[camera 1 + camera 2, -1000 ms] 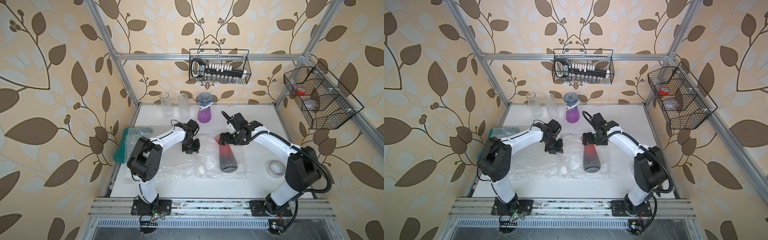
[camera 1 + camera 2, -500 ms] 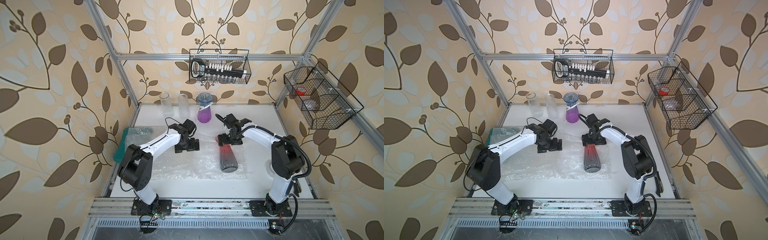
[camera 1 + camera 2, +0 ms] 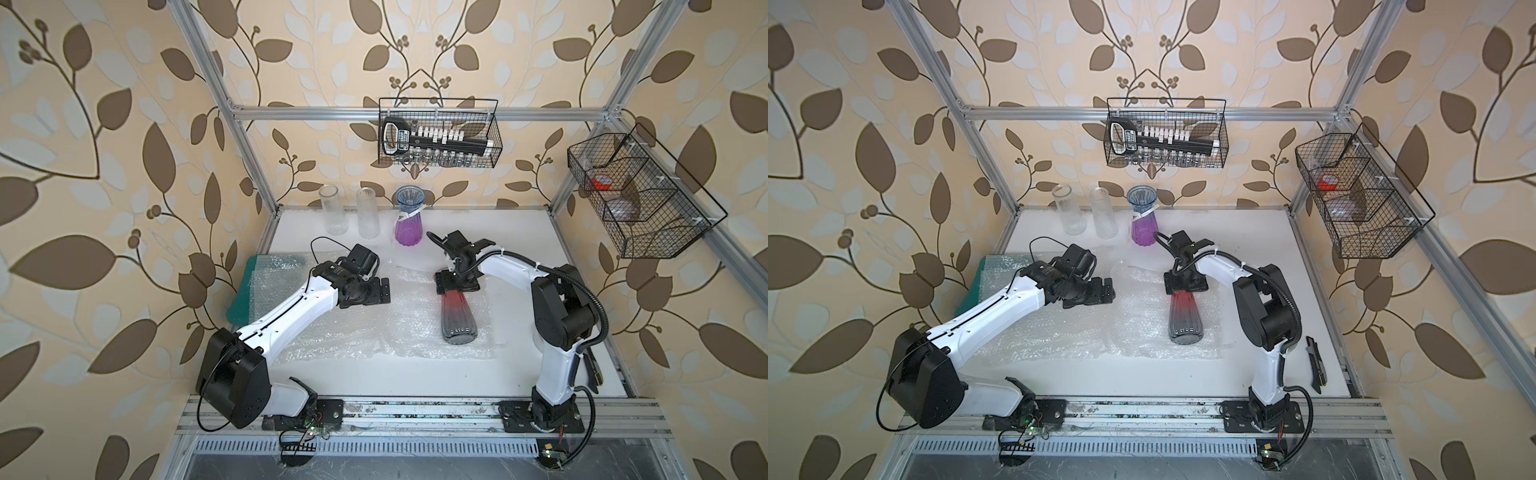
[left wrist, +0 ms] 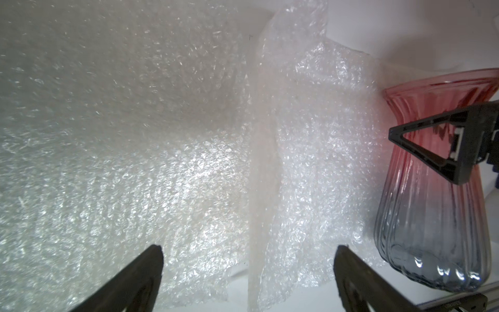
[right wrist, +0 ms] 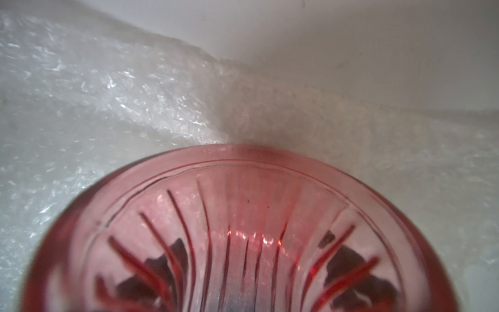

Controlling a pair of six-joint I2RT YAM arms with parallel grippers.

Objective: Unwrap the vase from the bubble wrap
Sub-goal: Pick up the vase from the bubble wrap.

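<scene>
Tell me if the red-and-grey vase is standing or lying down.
Lying down: the vase rests on its side on the spread bubble wrap, grey base toward the front.

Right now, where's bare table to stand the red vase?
Front strip between the bubble wrap and the base rail is bare. So is the back right, right of the purple vase. Crowded: back left, with clear cylinders, and the wrap-covered middle.

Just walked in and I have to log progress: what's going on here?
The vase lies on its side, bare, on the spread-out bubble wrap. The right hand straddles the vase's red neck; I cannot tell whether it is gripping. The left hand hangs open over the bubble wrap beside the vase, holding nothing.
</scene>
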